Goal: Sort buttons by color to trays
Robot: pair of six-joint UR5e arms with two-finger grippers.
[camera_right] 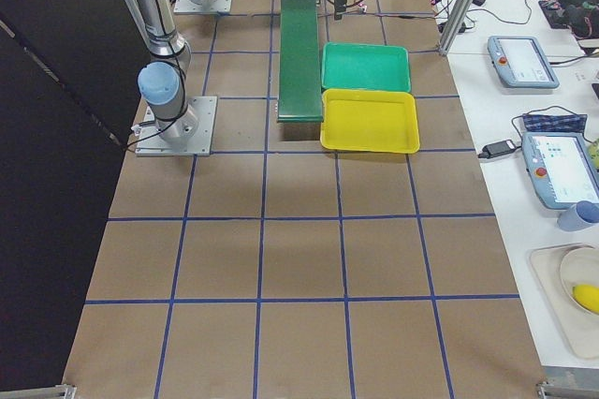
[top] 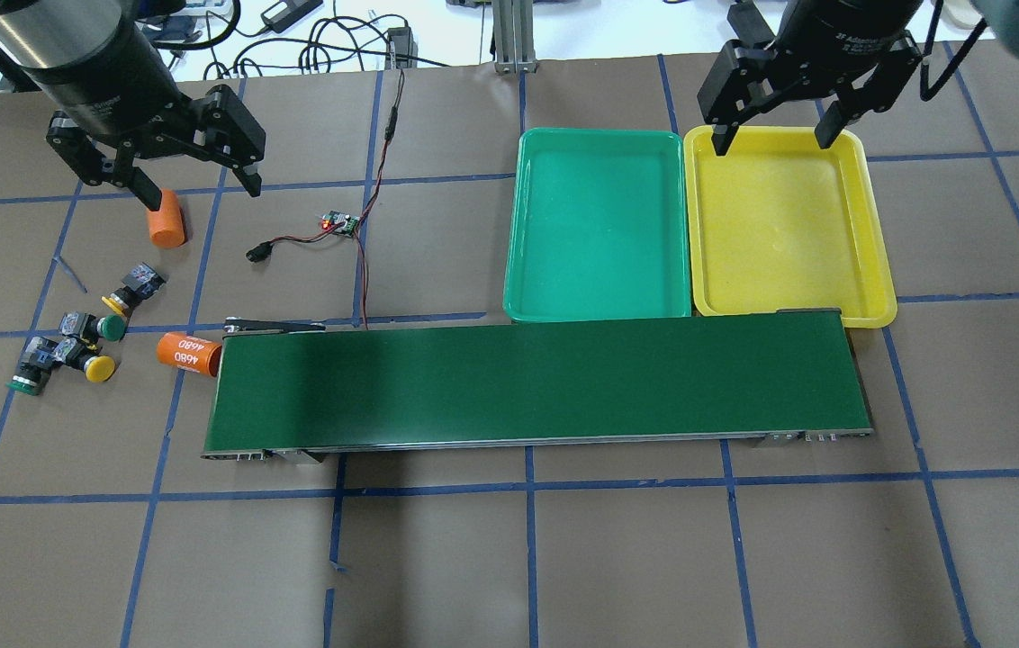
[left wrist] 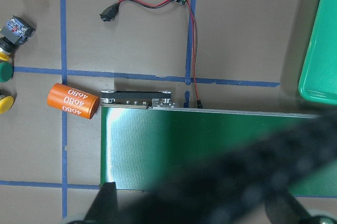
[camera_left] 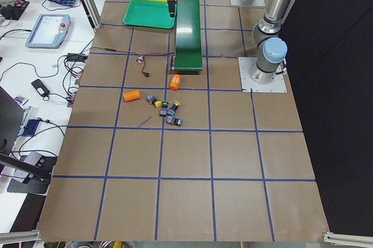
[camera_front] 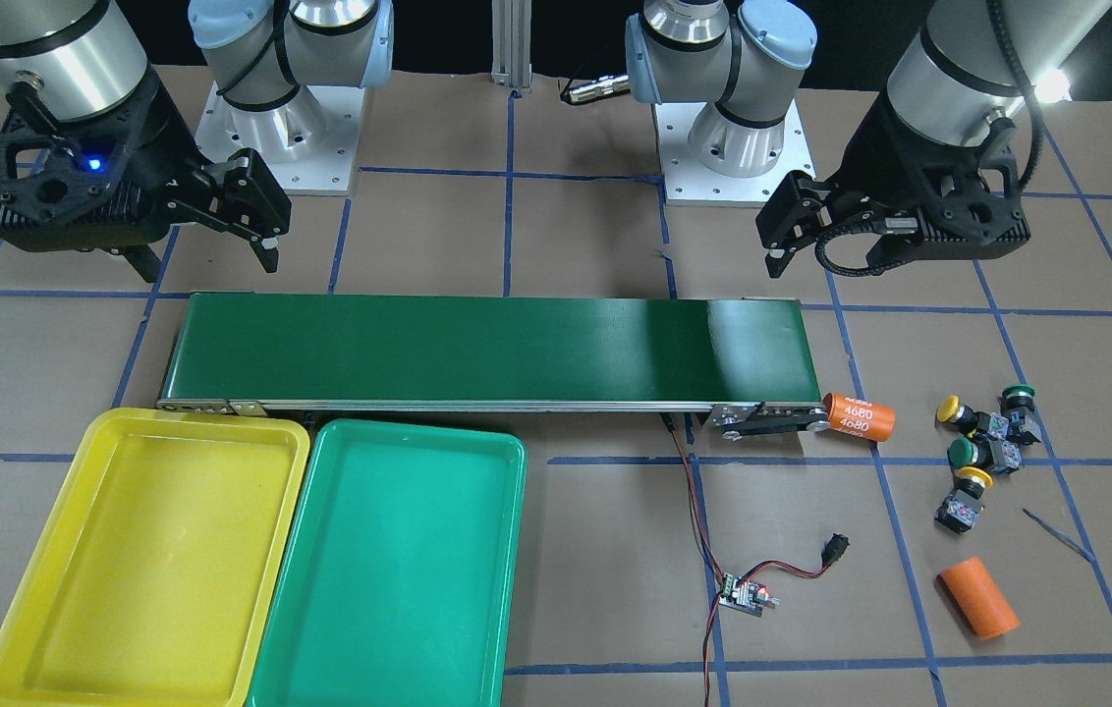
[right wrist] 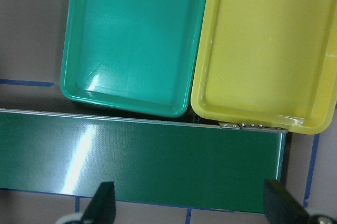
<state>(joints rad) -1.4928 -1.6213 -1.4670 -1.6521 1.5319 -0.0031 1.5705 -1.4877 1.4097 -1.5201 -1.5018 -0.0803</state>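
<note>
Several buttons lie in a loose cluster on the brown table beyond the belt's end: a yellow-capped one, two green-capped ones and another yellow-capped one. From overhead the cluster is at the left. The yellow tray and the green tray sit side by side against the belt, both holding nothing. My left gripper hangs open above the table, near the belt's left end. My right gripper hangs open high above where the two trays meet near the belt.
A long dark-green conveyor belt crosses the middle. An orange cylinder marked 4680 lies at its left end, a plain orange cylinder further back. A small circuit board with red-black wires lies nearby. Blue tape lines grid the table.
</note>
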